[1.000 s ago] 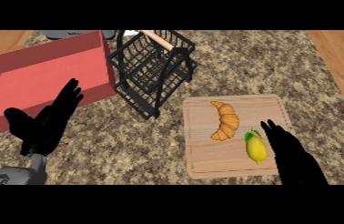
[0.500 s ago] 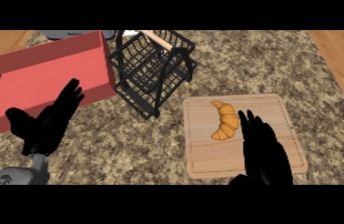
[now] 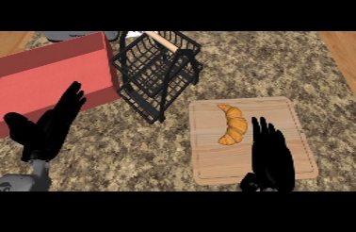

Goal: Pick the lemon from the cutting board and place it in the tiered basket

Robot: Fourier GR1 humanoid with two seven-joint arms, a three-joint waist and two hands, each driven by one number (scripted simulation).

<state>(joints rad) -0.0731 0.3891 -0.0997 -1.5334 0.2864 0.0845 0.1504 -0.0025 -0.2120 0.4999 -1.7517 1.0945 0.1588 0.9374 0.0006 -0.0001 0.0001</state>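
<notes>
On the wooden cutting board (image 3: 212, 158) at the lower right lies an orange croissant (image 3: 233, 124). My right hand (image 3: 270, 155) lies flat over the board to the right of the croissant, fingers straight and pointing away. The lemon is hidden beneath that hand. The black wire tiered basket (image 3: 161, 70) stands up and to the left of the board. My left hand (image 3: 49, 126) rests open at the lower left, fingers up, in front of the red box.
A red box (image 3: 52, 78) sits at the left, touching the basket's side. A grey object (image 3: 66, 35) peeks in at the top left. Wooden strips (image 3: 341, 52) border the speckled counter at the right and top left.
My right hand has slid left and forward over the cutting board and now covers the lemon, which showed beside it a second ago. The left hand has stayed still.
</notes>
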